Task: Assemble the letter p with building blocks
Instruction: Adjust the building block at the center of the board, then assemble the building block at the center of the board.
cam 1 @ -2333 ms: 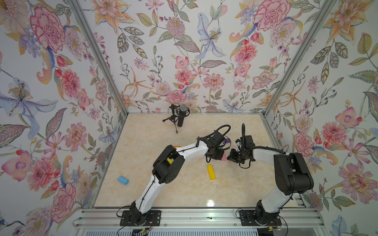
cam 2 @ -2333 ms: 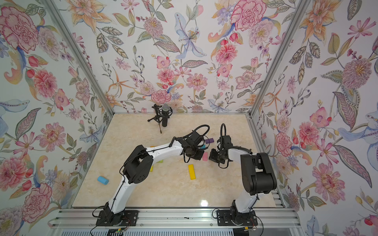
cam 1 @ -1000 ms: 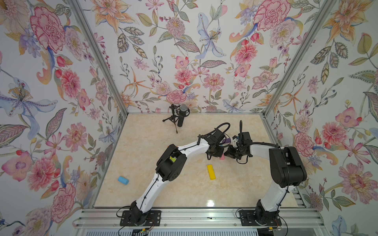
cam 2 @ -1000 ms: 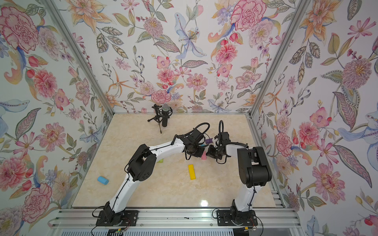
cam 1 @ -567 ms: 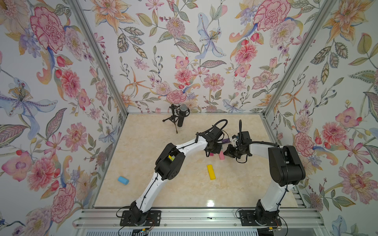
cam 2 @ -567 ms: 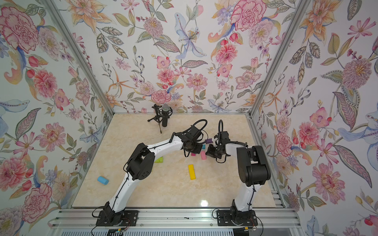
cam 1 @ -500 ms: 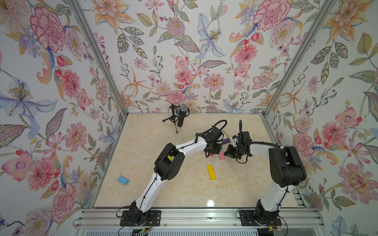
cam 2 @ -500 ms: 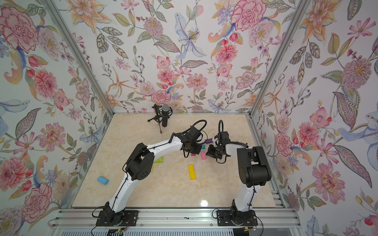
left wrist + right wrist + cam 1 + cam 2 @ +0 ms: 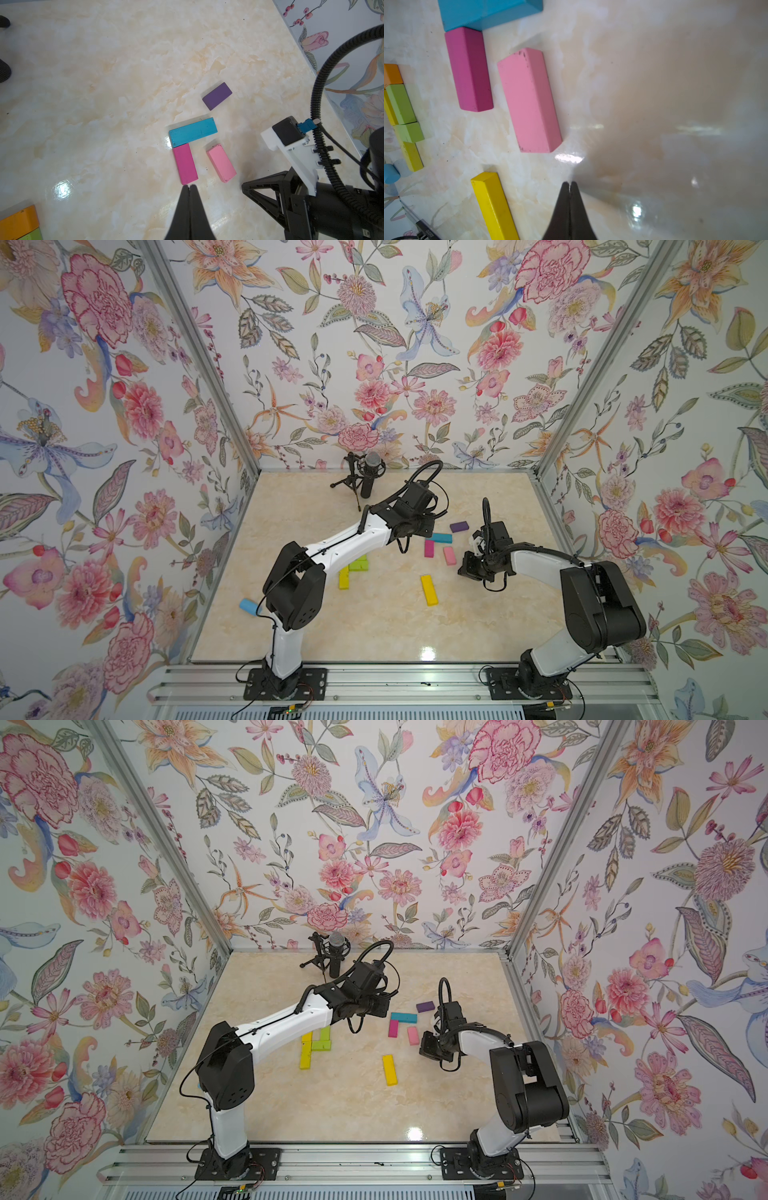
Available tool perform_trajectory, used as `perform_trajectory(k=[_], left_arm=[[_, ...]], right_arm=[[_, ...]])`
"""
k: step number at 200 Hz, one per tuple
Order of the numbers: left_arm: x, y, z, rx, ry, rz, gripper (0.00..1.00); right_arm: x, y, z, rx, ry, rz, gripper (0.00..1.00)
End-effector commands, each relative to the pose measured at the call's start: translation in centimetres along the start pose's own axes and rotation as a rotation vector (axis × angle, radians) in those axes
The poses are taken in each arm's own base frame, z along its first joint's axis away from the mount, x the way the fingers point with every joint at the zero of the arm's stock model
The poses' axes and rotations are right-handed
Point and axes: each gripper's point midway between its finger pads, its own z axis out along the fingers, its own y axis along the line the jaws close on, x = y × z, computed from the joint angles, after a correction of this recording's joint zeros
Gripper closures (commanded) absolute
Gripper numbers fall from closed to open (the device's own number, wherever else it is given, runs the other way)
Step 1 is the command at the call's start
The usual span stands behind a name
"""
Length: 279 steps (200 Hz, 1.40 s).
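Nearest to the robot's base, a yellow block (image 9: 429,590) is laid on the bench (image 9: 374,635). Its long axis runs from near to far, and it is apart from everything else.

Just beyond it, the right fingers (image 9: 564,199) are seen clenched with nothing between them, low over the bench as it seems. The pink block (image 9: 529,99) is found just beside them, a little farther out and toward the robot's left. No contact between the tips and the block is shown. Its long axis runs near to far but is slightly tilted, so it is not parallel with the magenta block (image 9: 469,68). That block is set straight at its left, with a strip of bare bench between them.

This is judged to be the relation on which the coming move turns. The right arm is clearly the nearer one to the pink block. A nudge from the near end is probably needed, so that the block is straightened and brought under the free end of the teal block (image 9: 193,131).

The left fingers (image 9: 185,199) are also clenched and empty, with the tips held high above the bench, clear of the magenta block. It is not touched. The teal block is laid crosswise, its left end touching the far end of the magenta one. Farthest, a purple block (image 9: 217,95) is seen apart.
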Motion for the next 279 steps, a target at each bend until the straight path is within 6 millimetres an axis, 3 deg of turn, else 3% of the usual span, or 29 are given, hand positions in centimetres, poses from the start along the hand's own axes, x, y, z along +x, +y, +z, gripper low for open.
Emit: perform_trajectory(k=[1, 86, 279], left_arm=[[1.0, 2.4, 0.0, -0.061, 0.009, -0.002, 1.0], [2.2, 4.8, -0.7, -0.074, 0.014, -0.042, 1.0], [2.9, 5.3, 0.0, -0.067, 0.045, -0.042, 1.0]], right_arm=[[-0.3, 0.2, 0.5, 0.015, -0.004, 0.013, 1.0], [-0.9, 1.3, 3.1, 0.042, 0.036, -0.015, 1.0], [-1.3, 1.9, 3.0, 0.037, 0.024, -0.021, 1.0]])
